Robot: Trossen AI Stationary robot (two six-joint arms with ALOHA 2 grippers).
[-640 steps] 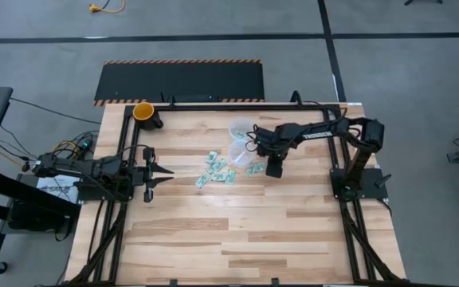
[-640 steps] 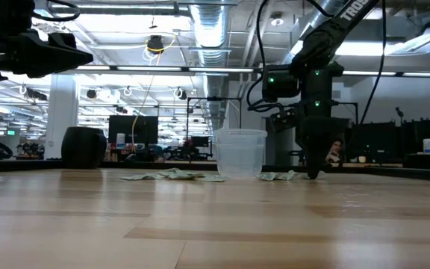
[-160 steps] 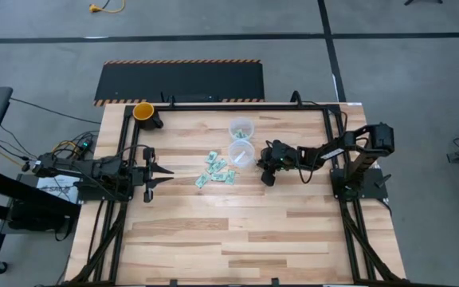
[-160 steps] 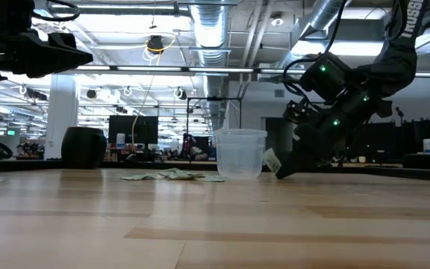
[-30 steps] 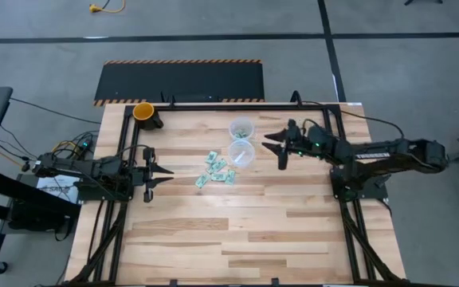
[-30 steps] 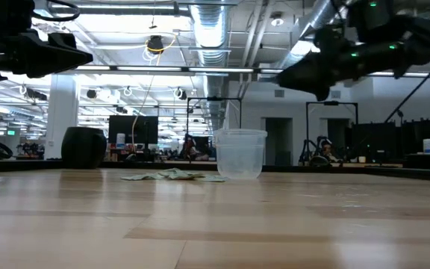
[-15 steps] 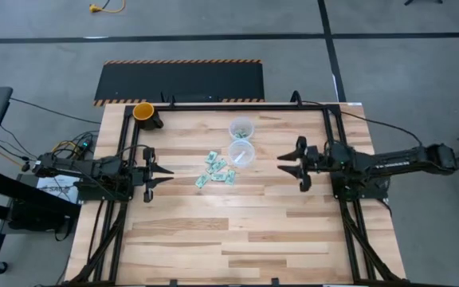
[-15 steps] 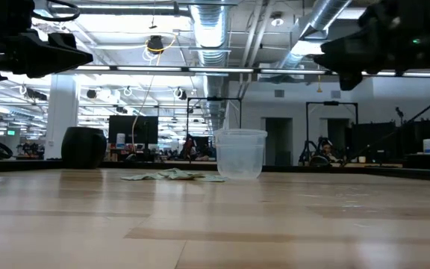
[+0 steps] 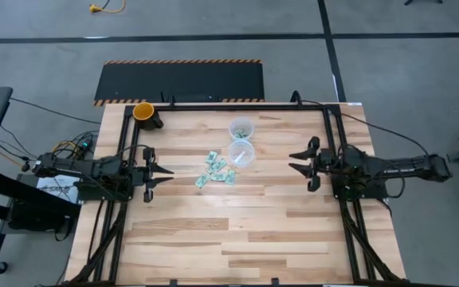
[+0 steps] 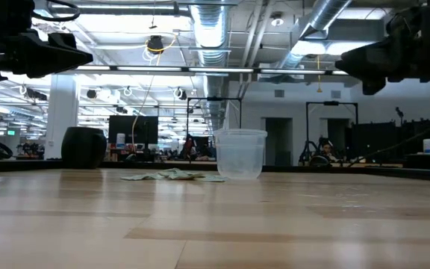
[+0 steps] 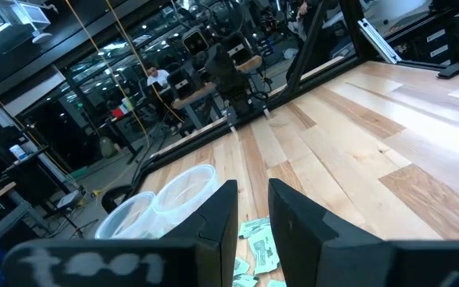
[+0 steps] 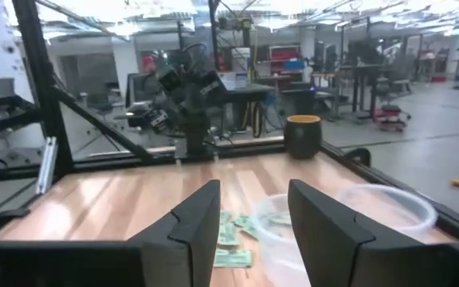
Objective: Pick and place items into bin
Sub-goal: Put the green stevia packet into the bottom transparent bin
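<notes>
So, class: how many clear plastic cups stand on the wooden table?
2: one clear plastic cup holding green packets near the table's far edge, the other clear plastic cup just in front, beside the loose packets.

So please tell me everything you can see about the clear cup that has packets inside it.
The far clear cup is a round, see-through plastic cup standing upright on the wooden table, near its far edge. Several green-and-white packets lie inside it. It stands just beyond a second clear cup; whether the two touch cannot be told. Neither claw is near it: nothing grips it. More loose packets lie on the table near the second cup.
</notes>
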